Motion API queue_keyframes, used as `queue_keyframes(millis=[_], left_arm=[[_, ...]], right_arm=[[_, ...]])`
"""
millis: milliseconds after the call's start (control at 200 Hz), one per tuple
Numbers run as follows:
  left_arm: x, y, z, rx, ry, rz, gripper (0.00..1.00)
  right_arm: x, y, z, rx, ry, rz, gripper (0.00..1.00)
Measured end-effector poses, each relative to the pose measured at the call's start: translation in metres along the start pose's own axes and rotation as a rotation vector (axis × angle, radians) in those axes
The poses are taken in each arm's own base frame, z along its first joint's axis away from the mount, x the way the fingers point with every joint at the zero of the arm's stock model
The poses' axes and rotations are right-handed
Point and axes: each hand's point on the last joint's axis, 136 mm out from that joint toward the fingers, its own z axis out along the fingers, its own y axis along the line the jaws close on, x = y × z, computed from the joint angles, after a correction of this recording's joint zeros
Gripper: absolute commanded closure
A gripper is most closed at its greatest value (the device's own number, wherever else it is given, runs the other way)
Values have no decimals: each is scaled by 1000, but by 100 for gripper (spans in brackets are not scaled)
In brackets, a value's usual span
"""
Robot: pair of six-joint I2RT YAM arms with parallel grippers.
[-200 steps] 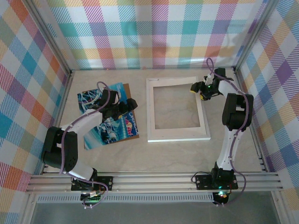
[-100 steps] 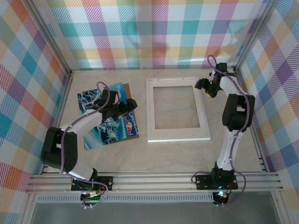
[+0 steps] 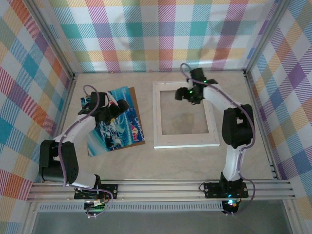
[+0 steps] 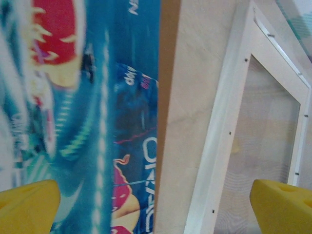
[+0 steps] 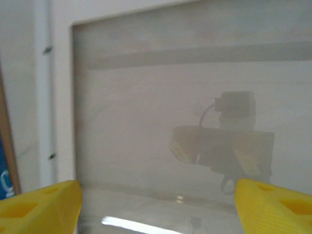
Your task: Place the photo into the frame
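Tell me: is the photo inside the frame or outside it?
Outside. The photo lies left of the frame, apart from it; through the frame's pane the bare table shows.

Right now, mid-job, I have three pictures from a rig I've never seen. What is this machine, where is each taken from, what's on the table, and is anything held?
These are two robot arms bolted at the near edge of the table, each ending in a two-finger pincer with yellow tips. The wide picture looks down from above and behind them. The other two come from a camera on each wrist, so the yellow lumps in the bottom corners are that arm's own fingers. On the table lie the photo, blue and teal, resting on a brown board, and to its right the white frame with a clear pane. The left pincer is over the photo, the right pincer over the far part of the frame. Both stand open and hold nothing.
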Motion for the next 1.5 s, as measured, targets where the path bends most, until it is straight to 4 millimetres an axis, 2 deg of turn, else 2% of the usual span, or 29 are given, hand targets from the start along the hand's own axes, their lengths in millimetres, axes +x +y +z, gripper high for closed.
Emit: queue_keyframes(millis=[95,185,250,330,365,495,585,725,815,965,1295,1500], left_arm=[[-2,11,-5,-15,-14,-22,0],[9,25,-3,-39,6,-49,0],[21,38,1,-67,27,-70,0],[34,54,3,-101,48,-93,0],[39,60,3,-114,52,-103,0],[52,78,-6,-139,43,-140,0],[55,89,-13,-147,22,-170,0],[59,96,-18,-154,8,-190,0],[62,98,-17,-157,15,-192,0],[65,101,-12,-161,28,-197,0],[66,103,-2,-147,55,-209,0],[66,102,-2,-139,56,-208,0]], right_arm=[[29,44,14,-48,39,-24,27],[50,80,19,-88,63,-46,30],[63,104,21,-113,71,-69,36],[79,130,21,-145,84,-101,49],[87,141,21,-159,92,-109,52],[113,172,21,-191,120,-138,59],[131,188,22,-206,143,-158,60],[153,212,40,-209,187,-196,60],[169,216,52,-191,225,-204,60],[190,203,68,-127,285,-195,58],[201,192,72,-63,303,-176,56],[211,193,77,-53,322,-180,55]])
